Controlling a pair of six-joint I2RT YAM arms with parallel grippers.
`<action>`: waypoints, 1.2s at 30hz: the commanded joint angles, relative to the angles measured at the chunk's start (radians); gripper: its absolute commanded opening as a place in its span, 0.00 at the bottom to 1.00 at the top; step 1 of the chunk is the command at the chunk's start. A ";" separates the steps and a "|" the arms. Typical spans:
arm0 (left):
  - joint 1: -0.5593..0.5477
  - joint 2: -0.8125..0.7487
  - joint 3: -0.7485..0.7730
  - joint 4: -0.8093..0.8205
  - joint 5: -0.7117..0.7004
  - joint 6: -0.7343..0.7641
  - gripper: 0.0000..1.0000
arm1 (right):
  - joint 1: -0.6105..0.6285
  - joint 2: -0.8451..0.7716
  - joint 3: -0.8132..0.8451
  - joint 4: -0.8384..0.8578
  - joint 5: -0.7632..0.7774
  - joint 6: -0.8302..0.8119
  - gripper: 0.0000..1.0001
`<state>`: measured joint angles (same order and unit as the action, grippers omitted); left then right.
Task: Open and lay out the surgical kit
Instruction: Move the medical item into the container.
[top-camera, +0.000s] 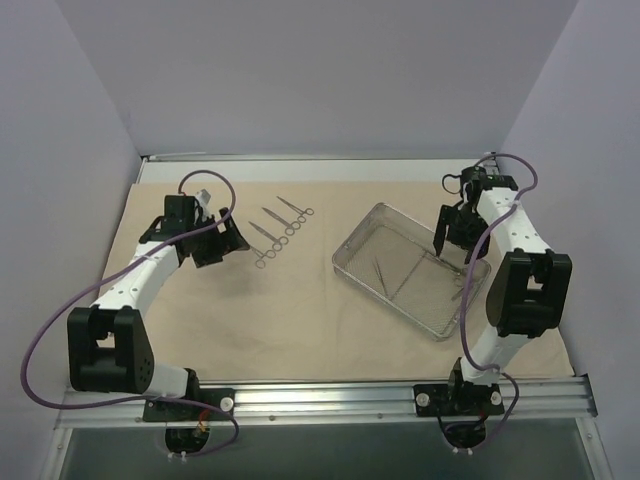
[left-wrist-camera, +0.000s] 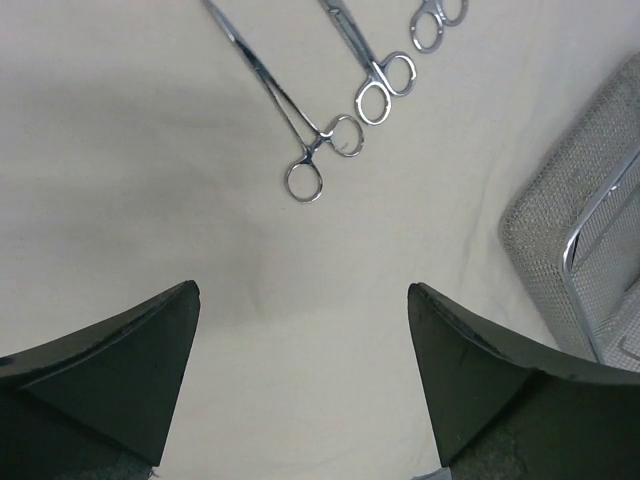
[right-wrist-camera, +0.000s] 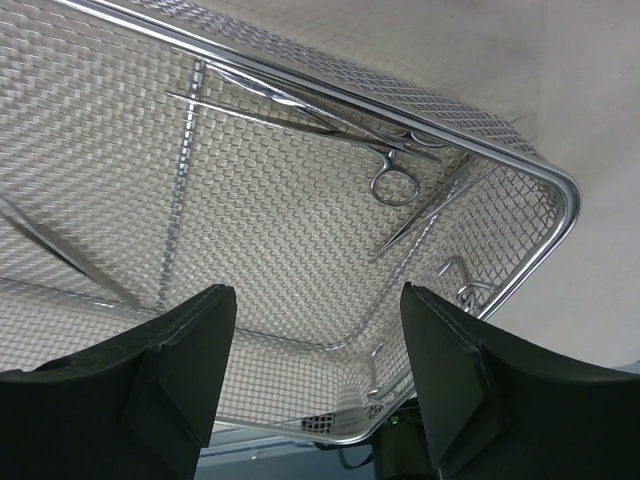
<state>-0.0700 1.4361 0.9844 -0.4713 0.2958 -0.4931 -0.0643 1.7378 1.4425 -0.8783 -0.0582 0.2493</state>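
While forceps (right-wrist-camera: 330, 125) lie inside, mesh tray (right-wrist-camera: 560, 215)

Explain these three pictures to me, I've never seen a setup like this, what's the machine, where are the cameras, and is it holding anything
The machine is two small robot arms bolted at the near edge of a table, each ending in a two-finger gripper.

The wide picture is taken from above and behind the arms. A large beige cloth wrap covers the table. Four thin steel ring-handled instruments lie on it in a row, and a rectangular silver wire-mesh tray sits to their right with more instruments inside.

The other two pictures come from cameras on the wrists; the dark wedges at the bottom are each gripper's own fingers. The left gripper hangs open above the cloth near the row. The right gripper is open above the tray. Neither is holding anything.
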 joint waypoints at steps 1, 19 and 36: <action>-0.027 -0.051 0.071 -0.017 -0.004 0.105 0.94 | 0.001 -0.049 -0.079 0.047 0.081 -0.102 0.67; -0.065 -0.045 0.189 -0.090 -0.027 0.185 0.94 | -0.043 0.028 -0.326 0.410 0.009 -0.145 0.64; -0.065 -0.025 0.203 -0.090 -0.040 0.172 0.94 | 0.128 0.092 -0.346 0.381 -0.120 0.070 0.35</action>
<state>-0.1333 1.4090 1.1313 -0.5663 0.2638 -0.3286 0.0071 1.7844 1.1103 -0.4591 -0.1047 0.2085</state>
